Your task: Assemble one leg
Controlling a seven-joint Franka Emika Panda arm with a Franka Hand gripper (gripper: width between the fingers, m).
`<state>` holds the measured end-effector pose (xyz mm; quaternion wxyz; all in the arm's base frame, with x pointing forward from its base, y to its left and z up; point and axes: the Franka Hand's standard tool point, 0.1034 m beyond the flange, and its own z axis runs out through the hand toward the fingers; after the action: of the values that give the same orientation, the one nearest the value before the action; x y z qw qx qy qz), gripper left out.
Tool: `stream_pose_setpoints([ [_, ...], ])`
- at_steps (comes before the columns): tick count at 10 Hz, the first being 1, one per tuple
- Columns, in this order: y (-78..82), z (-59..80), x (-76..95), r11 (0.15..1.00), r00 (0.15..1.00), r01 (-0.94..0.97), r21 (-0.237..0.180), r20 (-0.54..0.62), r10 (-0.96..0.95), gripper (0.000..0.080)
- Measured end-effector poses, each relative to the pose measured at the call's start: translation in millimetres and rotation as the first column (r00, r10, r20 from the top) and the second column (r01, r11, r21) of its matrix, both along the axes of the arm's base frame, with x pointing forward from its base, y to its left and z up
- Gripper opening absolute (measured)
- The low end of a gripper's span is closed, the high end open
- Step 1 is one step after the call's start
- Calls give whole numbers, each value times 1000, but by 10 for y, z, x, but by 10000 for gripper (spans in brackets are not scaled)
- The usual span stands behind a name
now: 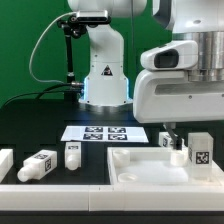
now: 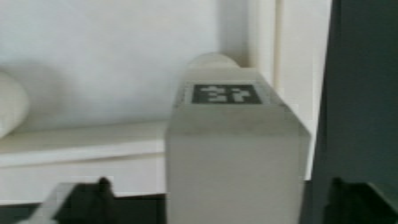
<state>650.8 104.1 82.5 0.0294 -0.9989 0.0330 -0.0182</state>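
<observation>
The claw [image 1: 172, 133] hangs low over the white tray panel [image 1: 140, 165] at the exterior view's right. The wrist view shows a leg [image 2: 235, 140] standing between the dark fingertips [image 2: 80, 197], and the claw is only starting to close around it; actual contact cannot be made out. Two more legs [image 1: 40, 163] lie on the bench [image 1: 40, 130] at the exterior view's left. If this leg tilts once held, it could miss its hole or jam against the panel's rim.
</observation>
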Motion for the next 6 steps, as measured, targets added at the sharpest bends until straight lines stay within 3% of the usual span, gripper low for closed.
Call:
stream_pose_setpoints([
  [1, -1, -1, 0, 1000, 1000, 31, 2, -2, -31, 389],
  [2, 2, -2, -1, 996, 996, 87, 4, -5, -87, 389],
  [3, 2, -2, -2, 990, 990, 142, 6, -9, -142, 285],
  [6, -4, -10, 1, 910, 911, 413, 17, -4, -413, 285],
])
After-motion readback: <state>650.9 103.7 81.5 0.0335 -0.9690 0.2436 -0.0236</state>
